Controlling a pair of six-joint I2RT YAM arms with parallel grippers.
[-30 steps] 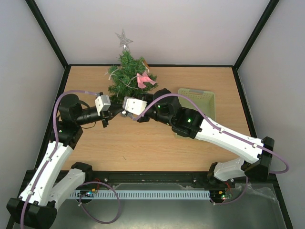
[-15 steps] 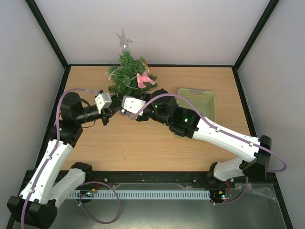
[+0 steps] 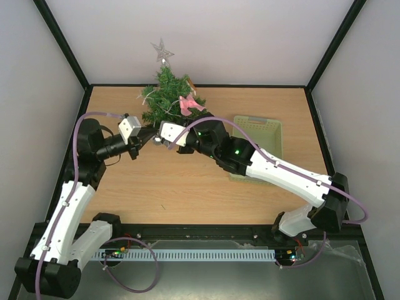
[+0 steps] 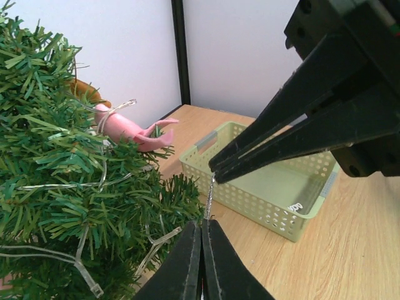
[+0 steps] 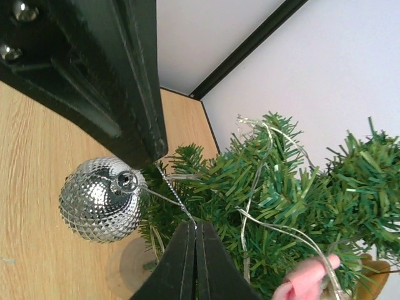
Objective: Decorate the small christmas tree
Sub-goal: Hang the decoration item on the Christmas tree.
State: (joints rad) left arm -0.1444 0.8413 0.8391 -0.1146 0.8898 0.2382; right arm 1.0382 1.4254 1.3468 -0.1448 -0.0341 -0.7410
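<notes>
Left fingers (image 4: pixel 201 240) and right fingers (image 5: pixel 194 240) nearer small christmas tree (image 3: pixel 166 95), thread (image 4: pixel 209 199) faint

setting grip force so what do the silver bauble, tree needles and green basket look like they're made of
Silver bauble: probably metallised plastic, going by its mirror-shiny faceted surface.
Small christmas tree: the needles look like flat-cut matte plastic strips.
Basket: likely moulded plastic; it is pale green with a dull sheen and regular lattice holes.
</notes>
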